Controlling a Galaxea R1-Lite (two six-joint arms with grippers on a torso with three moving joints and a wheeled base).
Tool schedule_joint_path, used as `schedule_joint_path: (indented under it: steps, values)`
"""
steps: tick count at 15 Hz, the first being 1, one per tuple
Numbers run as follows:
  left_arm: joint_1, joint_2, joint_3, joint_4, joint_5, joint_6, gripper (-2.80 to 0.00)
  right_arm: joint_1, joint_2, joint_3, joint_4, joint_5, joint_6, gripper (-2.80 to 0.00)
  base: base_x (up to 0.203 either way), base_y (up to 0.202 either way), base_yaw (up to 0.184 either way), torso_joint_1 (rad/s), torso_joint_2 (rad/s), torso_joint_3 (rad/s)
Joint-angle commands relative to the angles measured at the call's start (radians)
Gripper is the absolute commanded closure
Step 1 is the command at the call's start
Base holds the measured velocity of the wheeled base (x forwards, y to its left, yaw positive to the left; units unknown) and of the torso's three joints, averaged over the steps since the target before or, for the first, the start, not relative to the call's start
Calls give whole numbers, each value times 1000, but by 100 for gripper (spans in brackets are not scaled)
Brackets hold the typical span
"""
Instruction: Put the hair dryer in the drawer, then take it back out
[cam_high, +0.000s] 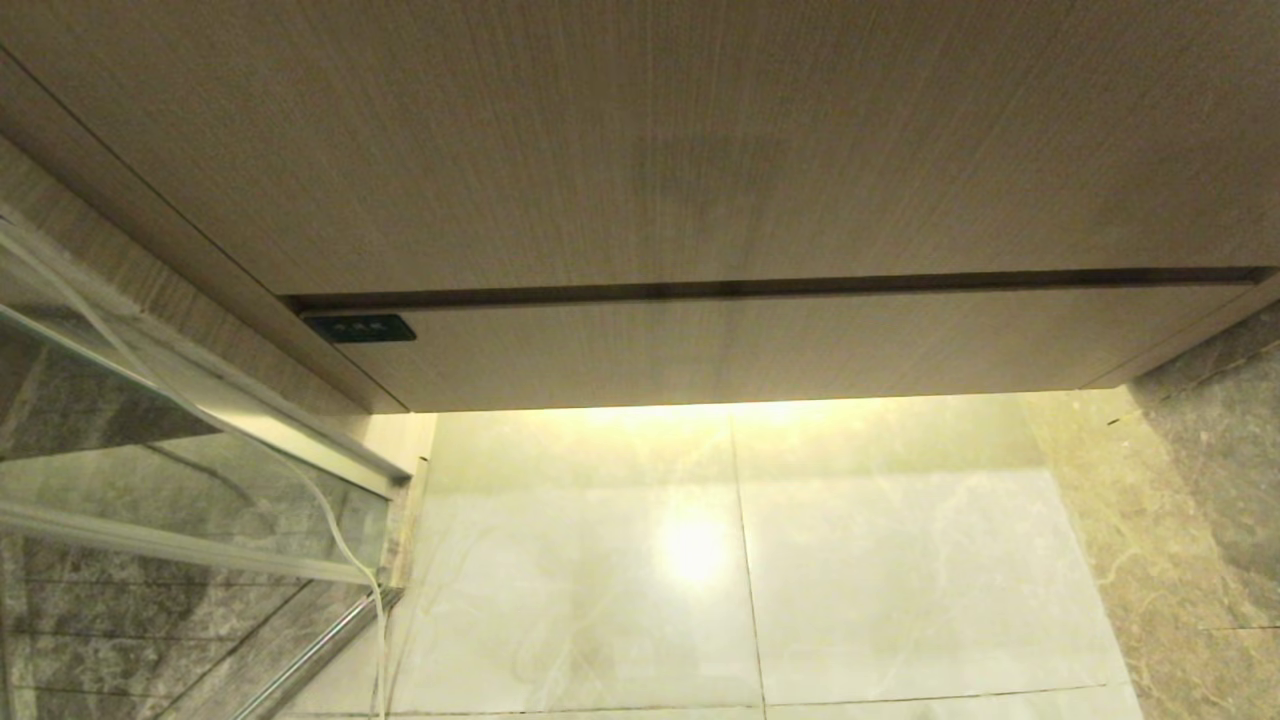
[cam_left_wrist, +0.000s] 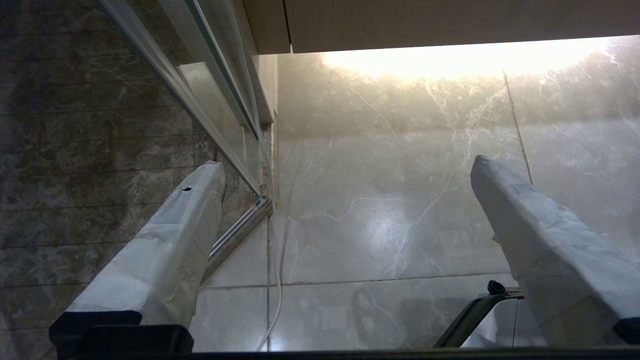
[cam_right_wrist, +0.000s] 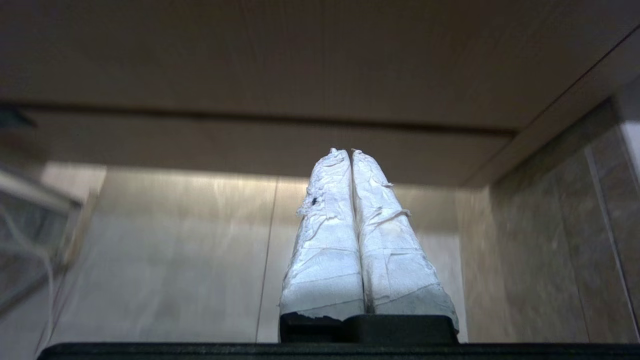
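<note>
Along the left edge of the head view, a glass shower partition in a metal frame meets the pale marble floor, and a thin white cord hangs down beside the frame. The left pincer shows only in its own wrist view: its tape-wrapped fingers stand wide apart, holding nothing, above the floor near the partition. At centre, a tall wood-grain panel fills the upper part of the head view; directly below it, parted by a dark gap, runs the drawer, fully closed, its narrow front bearing a small black rectangular mark at the left end. Warm light spills onto the floor from under the drawer. The right pincer shows only in the right wrist view, fingers pressed together and empty, pointing toward the lower edge of the drawer front. To the far right stands a darker marble wall.

The hair dryer appears in no view, so its place cannot be told. By judgement, the drawer must be opened first; no handle shows, so the gap above the front looks the likeliest purchase. A wide drawer front should be stiff and may resist at the start. A hair dryer would probably be light, hard and smooth; its barrel or handle is the probable hold, and a loose cord could snag.
</note>
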Motion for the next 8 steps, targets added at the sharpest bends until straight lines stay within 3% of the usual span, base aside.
schedule_joint_path:
  steps: [1, 4, 6, 8]
  values:
    - [0, 0, 0, 0, 0, -1, -280, 2, 290, -209, 265, 5, -9, 0, 0, 0, 0, 0, 0, 0]
    - [0, 0, 0, 0, 0, 0, -280, 11, 461, -336, 570, 16, -31, 0, 0, 0, 0, 0, 0, 0]
    - [0, 0, 0, 0, -1, -1, -280, 47, 527, -328, 620, 36, -34, 0, 0, 0, 0, 0, 0, 0]
    - [0, 0, 0, 0, 0, -1, -280, 77, 580, -312, 641, 130, -33, 0, 0, 0, 0, 0, 0, 0]
